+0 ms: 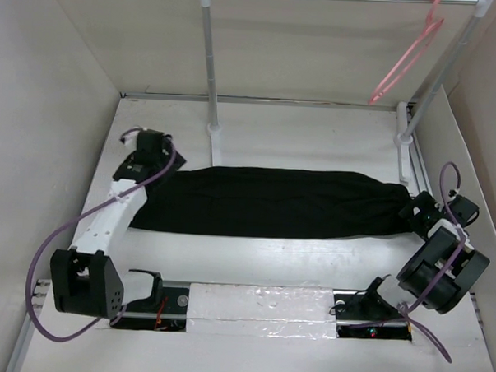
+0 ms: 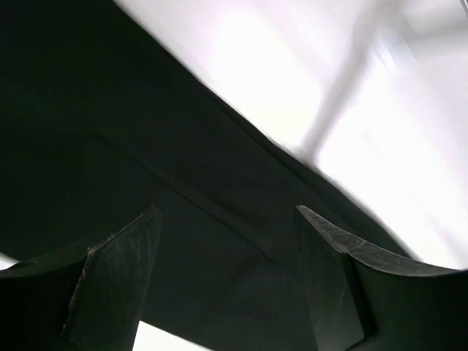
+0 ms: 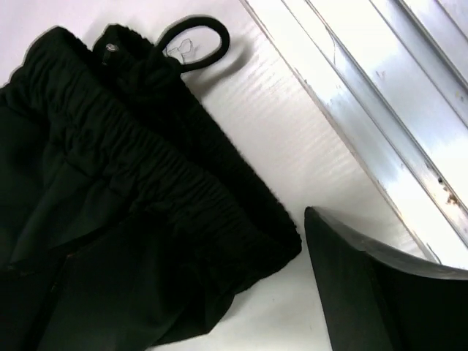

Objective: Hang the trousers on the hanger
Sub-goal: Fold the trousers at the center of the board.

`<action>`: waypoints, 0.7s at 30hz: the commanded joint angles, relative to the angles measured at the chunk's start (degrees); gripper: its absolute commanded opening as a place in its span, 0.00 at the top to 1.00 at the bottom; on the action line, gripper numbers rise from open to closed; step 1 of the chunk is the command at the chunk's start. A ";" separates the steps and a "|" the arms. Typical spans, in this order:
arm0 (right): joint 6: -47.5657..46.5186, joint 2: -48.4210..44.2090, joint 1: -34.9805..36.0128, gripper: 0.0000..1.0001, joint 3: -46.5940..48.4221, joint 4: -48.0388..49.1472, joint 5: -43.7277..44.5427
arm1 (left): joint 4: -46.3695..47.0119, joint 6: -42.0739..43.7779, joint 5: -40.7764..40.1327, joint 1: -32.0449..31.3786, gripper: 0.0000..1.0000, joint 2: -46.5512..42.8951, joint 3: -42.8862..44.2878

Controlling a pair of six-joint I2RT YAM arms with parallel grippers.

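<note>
The black trousers [image 1: 272,202] lie flat and folded lengthwise across the middle of the table, with the waistband at the right end. The pale-pink hanger [image 1: 406,59] hangs from the rack bar at the top right, far from both grippers. My left gripper [image 1: 153,149] is over the trousers' left end. In the left wrist view it [image 2: 223,248] is open, with black cloth [image 2: 146,146] beneath and between the fingers. My right gripper [image 1: 421,212] is at the waistband end. In the right wrist view both fingers show, set wide at the gathered waistband [image 3: 146,168] and its cord loop [image 3: 199,44].
White rack poles [image 1: 210,69] [image 1: 437,87] stand at the back, with the rack's base rail [image 1: 402,151] on the right, which also shows in the right wrist view [image 3: 380,95]. White walls enclose the table on the left, back and right. Purple cables trail from both arms.
</note>
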 commanded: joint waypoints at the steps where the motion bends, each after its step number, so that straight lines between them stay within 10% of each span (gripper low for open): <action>1: 4.40 3.01 0.92 0.07 -1.92 5.47 -0.98 | 4.02 -3.39 1.79 -11.67 0.31 -0.26 -3.12; 7: 6.69 6.78 2.33 0.57 0.97 5.75 0.17 | 4.57 -7.27 1.16 -28.85 0.31 14.82 3.20; 12: 6.26 9.34 2.86 1.00 2.83 5.22 -1.42 | 5.88 -7.10 0.46 -30.72 0.31 21.45 6.28; 21: -0.08 -12.44 -0.93 1.00 11.08 -9.98 0.71 | 7.02 -6.04 4.33 -35.26 0.31 27.78 4.26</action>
